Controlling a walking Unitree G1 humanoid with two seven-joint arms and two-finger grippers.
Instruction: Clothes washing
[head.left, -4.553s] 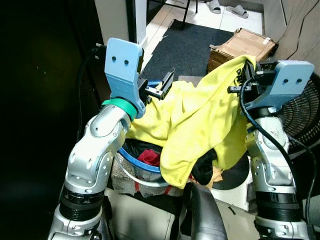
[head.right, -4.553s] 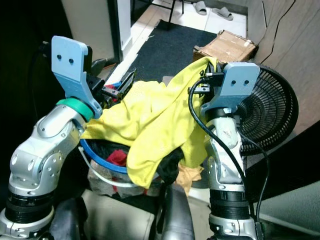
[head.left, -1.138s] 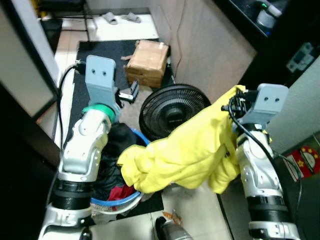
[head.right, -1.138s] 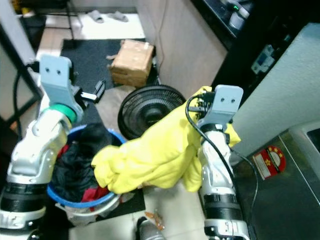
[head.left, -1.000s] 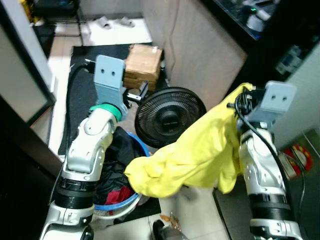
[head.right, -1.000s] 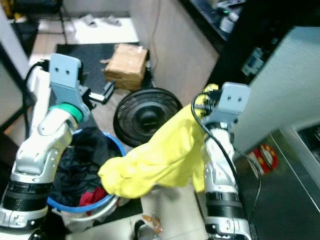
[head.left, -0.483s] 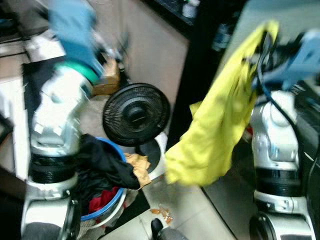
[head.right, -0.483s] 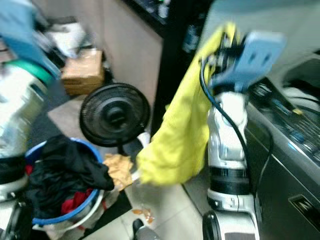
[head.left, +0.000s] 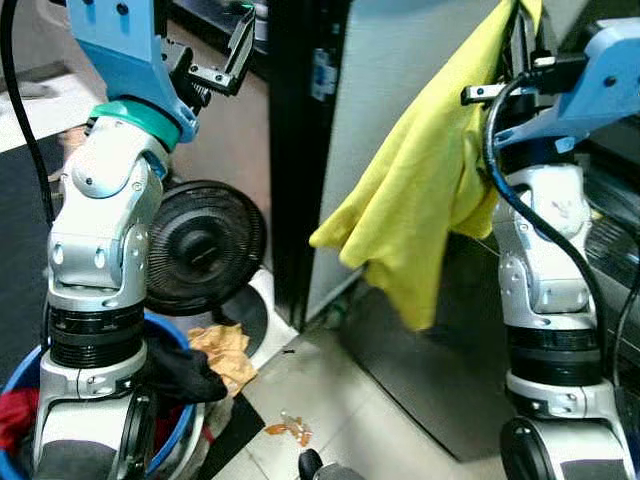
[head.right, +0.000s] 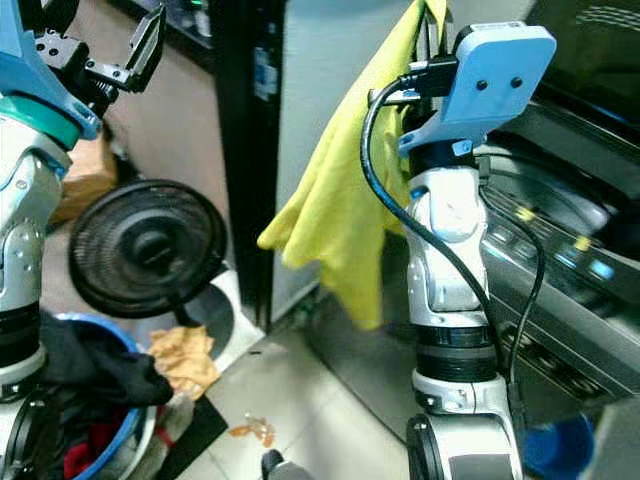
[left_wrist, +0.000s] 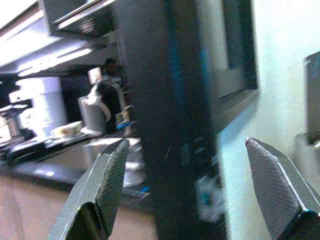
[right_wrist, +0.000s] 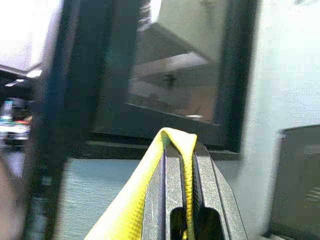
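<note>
A yellow garment (head.left: 430, 190) hangs in long folds from my right gripper (head.left: 520, 30), which is raised high at the upper right and shut on the cloth's top edge. In the right wrist view the fingers (right_wrist: 167, 165) pinch a yellow fold (right_wrist: 186, 150) between them. My left gripper (head.left: 215, 55) is lifted at the upper left, open and holding nothing; its two fingers (left_wrist: 107, 180) stand wide apart. A blue laundry basket (head.right: 130, 440) with dark clothes (head.right: 90, 370) sits at the lower left by my left side. The washing machine's grey top (head.right: 540, 260) lies at the right behind the right arm.
A black floor fan (head.left: 205, 245) stands behind the basket, with a crumpled orange cloth (head.left: 225, 350) on the tiles beside it. A black upright (head.left: 300, 150) and a pale grey panel (head.left: 390, 100) rise straight ahead. Small scraps (head.left: 285, 428) lie on the floor.
The view has swung further right, so basket and fan sit at the lower left and the machine shows at the right. The yellow garment stays in my right gripper, hanging straighter.
</note>
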